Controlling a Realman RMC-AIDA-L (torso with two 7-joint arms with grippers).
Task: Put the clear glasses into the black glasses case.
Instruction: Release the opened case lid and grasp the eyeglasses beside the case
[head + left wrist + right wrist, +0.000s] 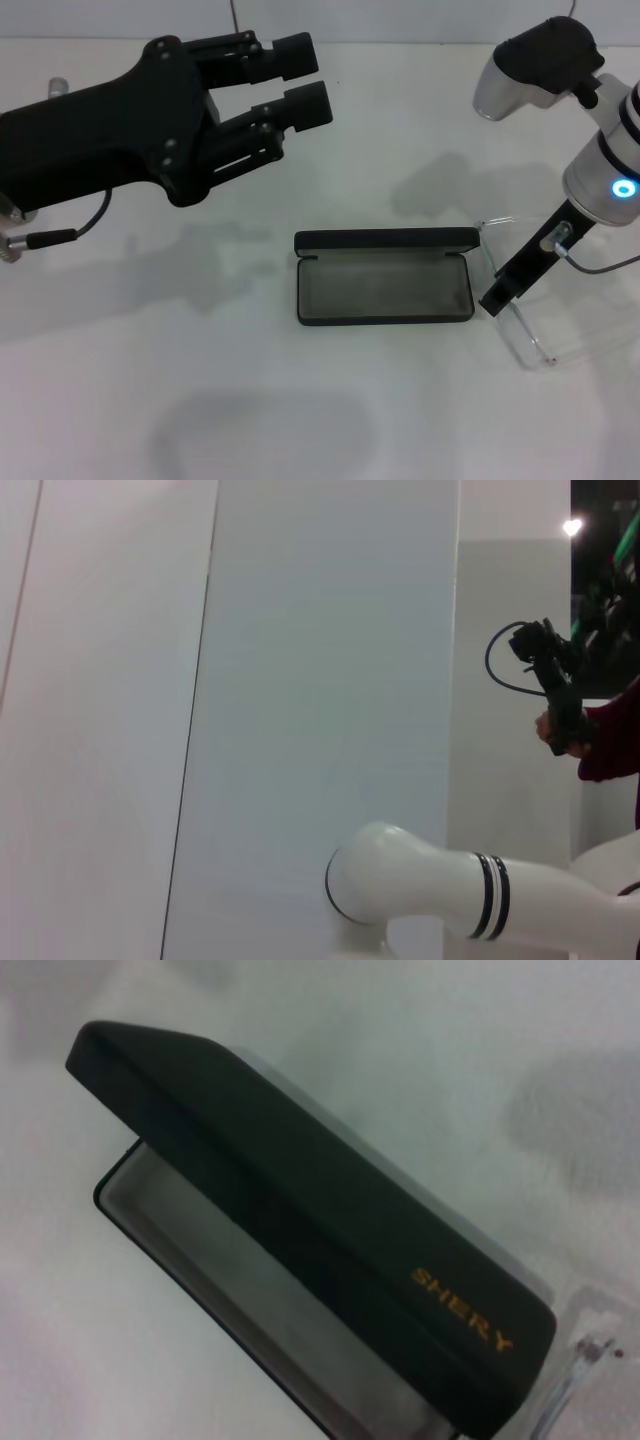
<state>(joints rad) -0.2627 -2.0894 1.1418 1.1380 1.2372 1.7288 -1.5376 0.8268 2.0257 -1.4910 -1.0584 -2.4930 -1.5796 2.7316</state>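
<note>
Left gripper (300,85) hovers high over the white table (120,400), far left of the work, fingers spread with nothing between them, idle. Centre: the black glasses case (385,278) lies open on the table, lid up at the far side, grey lining bare, nothing inside. Right of the case: the clear glasses (530,325) sit on the table just beside the case's right end, unfolded, arms stretched out to the right. Right gripper (497,297) is down at the glasses near the case corner; can't tell whether its fingers are apart or pinching the frame, since only a dark finger edge shows. Risks: slick clear plastic slipping from a thin pinch; the finger bumping the case and sliding it; long arms catching on the rim or the raised lid, leaving the glasses perched instead of seated.
</note>
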